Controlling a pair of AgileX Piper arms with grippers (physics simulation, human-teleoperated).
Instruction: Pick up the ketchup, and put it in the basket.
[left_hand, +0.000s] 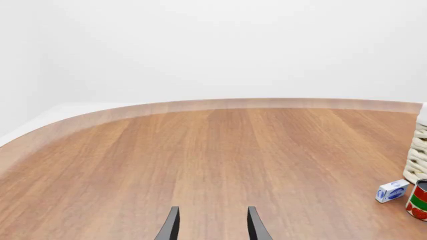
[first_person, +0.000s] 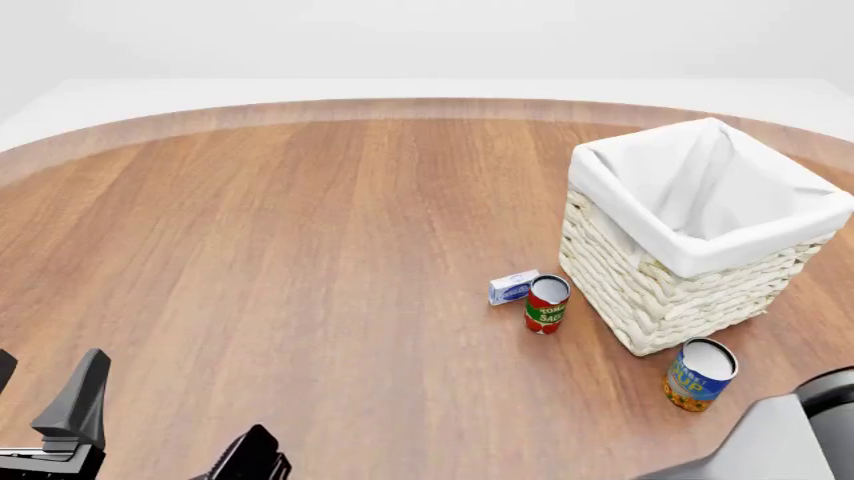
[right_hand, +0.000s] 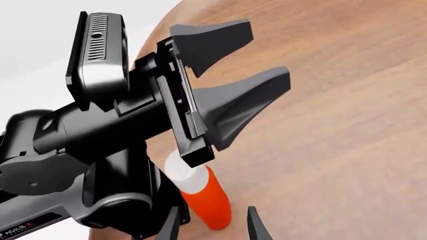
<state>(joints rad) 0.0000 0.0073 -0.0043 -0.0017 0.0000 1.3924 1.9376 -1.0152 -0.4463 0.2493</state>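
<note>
wicker basket (first_person: 667, 290) one, cans (first_person: 546, 304) two, ketchup (right_hand: 207, 197) one

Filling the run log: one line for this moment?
left gripper open | right gripper open | ketchup on table | basket empty

Round wooden table (first_person: 294, 250), plain white wall (first_person: 427, 35), even diffuse light.
</note>
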